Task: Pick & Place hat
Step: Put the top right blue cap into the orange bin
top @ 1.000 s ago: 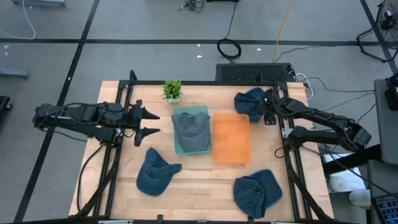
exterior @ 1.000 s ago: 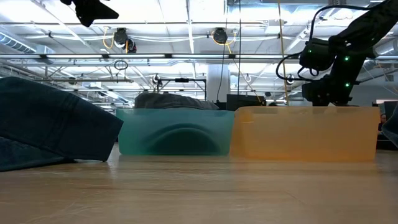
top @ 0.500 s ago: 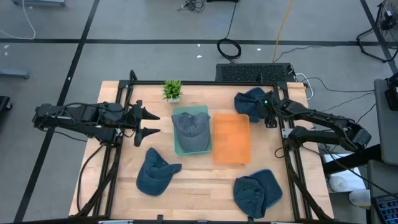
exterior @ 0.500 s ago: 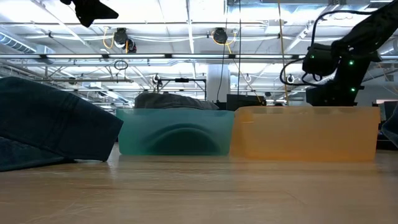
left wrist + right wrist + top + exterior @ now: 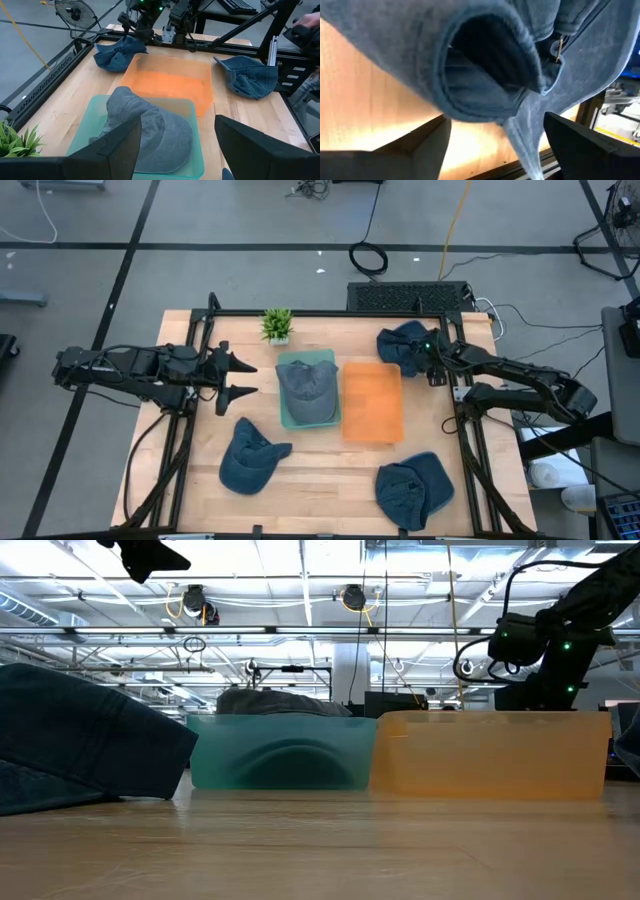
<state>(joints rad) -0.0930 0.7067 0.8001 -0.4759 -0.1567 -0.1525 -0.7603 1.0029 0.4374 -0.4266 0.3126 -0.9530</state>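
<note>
A blue denim hat (image 5: 403,346) lies on the table at the far right, and my right gripper (image 5: 426,360) is down over it. In the right wrist view the hat (image 5: 485,65) fills the picture. The open fingers (image 5: 395,147) stand on either side of a rolled fold of it. A grey hat (image 5: 306,387) lies in the teal tray (image 5: 327,360). The orange tray (image 5: 372,402) stands beside it. My left gripper (image 5: 248,378) hovers open left of the teal tray, holding nothing. My right gripper comes at the hat slanting down from the table's right side, its fingers on either side of a hanging fold of denim (image 5: 522,135). I cannot tell whether the fingers touch the cloth. The hat lies on the table.
Two more denim hats lie near the front, one at the left (image 5: 250,456) and one at the right (image 5: 412,489). A small potted plant (image 5: 277,325) stands at the far edge. Black frame rails (image 5: 468,450) run along both sides of the table.
My right gripper has sunk a little toward the far-right hat, behind the orange tray in the low view, and its wrist has rolled slightly.
</note>
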